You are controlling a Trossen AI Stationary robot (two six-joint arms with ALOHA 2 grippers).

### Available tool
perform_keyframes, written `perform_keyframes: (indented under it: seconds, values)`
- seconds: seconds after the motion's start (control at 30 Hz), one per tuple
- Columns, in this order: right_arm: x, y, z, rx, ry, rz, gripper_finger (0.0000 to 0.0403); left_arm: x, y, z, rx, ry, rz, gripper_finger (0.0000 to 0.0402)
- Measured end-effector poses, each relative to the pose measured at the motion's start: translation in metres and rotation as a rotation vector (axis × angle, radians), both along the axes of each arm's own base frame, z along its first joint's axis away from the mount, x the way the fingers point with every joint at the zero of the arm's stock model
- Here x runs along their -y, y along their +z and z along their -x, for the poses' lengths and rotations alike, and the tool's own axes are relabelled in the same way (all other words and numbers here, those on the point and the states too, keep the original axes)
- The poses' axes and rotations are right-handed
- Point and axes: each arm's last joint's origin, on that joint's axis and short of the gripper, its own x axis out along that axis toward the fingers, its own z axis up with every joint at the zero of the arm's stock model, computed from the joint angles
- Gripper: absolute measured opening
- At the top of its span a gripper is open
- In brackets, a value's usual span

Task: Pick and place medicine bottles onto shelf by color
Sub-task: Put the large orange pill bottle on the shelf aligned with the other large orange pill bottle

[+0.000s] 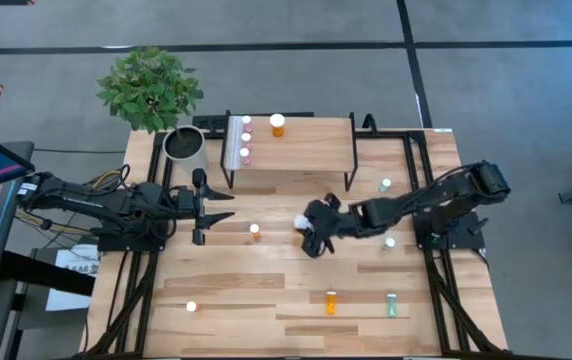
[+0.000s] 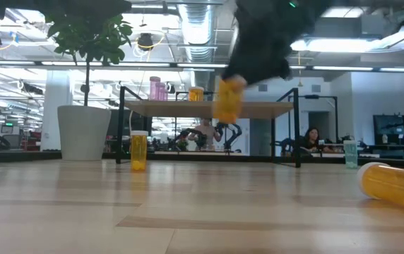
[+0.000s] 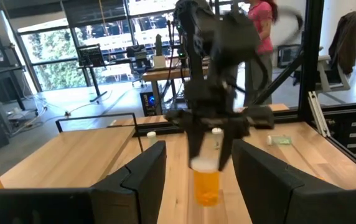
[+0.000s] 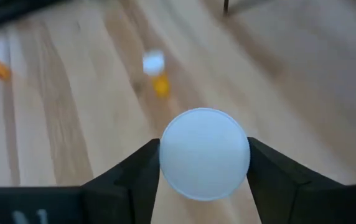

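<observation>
The right hand point(image 1: 313, 237) is clamped on a white-capped orange plastic medicine bottle point(image 3: 206, 180), lifted clear of the wooden surface point(image 1: 266, 290). The left hand point(image 1: 206, 206) waits half open, empty, beside the wood-topped shelf point(image 1: 306, 145). No readable label writing.

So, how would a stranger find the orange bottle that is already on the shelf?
Find the plant pot at the table's far left corner, then the raised shelf beside it. The orange bottle stands at the back edge, alone; the pink bottles line the left end.

The shelf point(image 1: 296, 145) stood at the tabletop's point(image 1: 266, 300) far edge, several bottles point(image 1: 245, 140) on it. The right gripper point(image 1: 309, 232) held a bottle point(image 1: 303, 222) above mid-tabletop, another bottle point(image 1: 255, 231) standing to its left.
</observation>
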Motion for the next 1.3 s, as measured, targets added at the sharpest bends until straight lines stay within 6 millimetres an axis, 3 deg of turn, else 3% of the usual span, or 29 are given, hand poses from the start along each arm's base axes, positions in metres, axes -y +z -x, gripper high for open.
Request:
perform_keyframes:
  seconds: [0.37,0.67,0.77,0.93,1.1,1.3]
  values:
    - [0.076,0.082,-0.027,0.167,-0.034,0.16,0.0221,-0.001,0.004,0.005,0.03,-0.004,0.023,0.0173]
    - [0.141,0.118,-0.023,0.265,-0.053,0.123,0.0223,-0.001,0.005,0.007,0.031,-0.011,0.025,0.0173]
    - [0.152,0.127,-0.029,0.251,-0.016,0.094,0.0221,-0.001,0.005,0.006,0.03,-0.011,0.025,0.0173]
    - [0.15,0.163,-0.043,0.21,0.036,0.152,0.0221,-0.001,0.005,0.006,0.03,-0.011,0.025,0.0173]
    - [0.165,0.163,-0.057,0.083,0.011,0.133,0.0222,-0.001,0.004,0.006,0.025,-0.011,0.024,0.0173]
    - [0.194,0.134,-0.072,-0.063,-0.052,0.076,0.0222,-0.001,0.004,0.006,0.024,-0.011,0.024,0.0173]
